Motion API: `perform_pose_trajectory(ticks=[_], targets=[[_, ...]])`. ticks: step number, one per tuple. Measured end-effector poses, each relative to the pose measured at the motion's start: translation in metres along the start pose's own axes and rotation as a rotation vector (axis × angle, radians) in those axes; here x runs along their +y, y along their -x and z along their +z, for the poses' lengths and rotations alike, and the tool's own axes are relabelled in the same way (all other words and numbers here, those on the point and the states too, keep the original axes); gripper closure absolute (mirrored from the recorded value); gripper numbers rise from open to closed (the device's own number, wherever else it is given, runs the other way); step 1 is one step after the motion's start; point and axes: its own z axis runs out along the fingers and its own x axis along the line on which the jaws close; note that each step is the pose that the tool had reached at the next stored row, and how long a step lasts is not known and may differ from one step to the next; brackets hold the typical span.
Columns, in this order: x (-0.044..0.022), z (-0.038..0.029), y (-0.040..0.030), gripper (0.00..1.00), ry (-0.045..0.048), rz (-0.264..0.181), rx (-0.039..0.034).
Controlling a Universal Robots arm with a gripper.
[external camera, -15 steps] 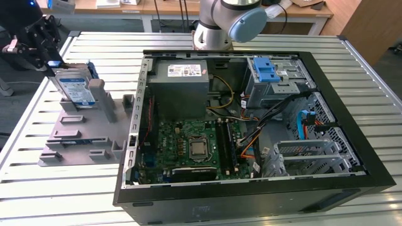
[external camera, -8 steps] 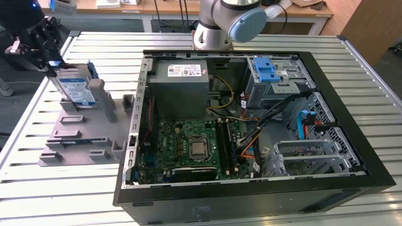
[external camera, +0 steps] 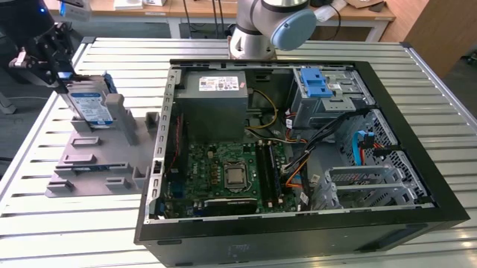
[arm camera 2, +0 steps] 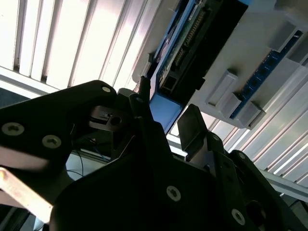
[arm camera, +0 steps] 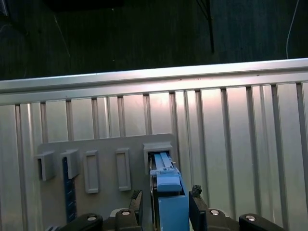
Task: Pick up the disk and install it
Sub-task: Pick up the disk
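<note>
The pick-up step is in hand. The disk (external camera: 89,106) stands on edge in a slot of the grey holder (external camera: 97,162), near the table (external camera: 44,234) edge at the exterior view's left, beside the open computer case (external camera: 298,223). The gripper (external camera: 63,75) is down over its upper edge. I cannot tell whether it is clamped on. By my judgement, freeing the disk calls for a firm hold and a pull straight along the slot.
</note>
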Motion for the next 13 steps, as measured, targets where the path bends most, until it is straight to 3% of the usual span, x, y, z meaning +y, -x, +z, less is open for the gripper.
perform_pose_trajectory(ticks=[13], targets=[[0.0001, 0.0072, 0.0003, 0.49, 0.0011, 0.011, 0.0015]])
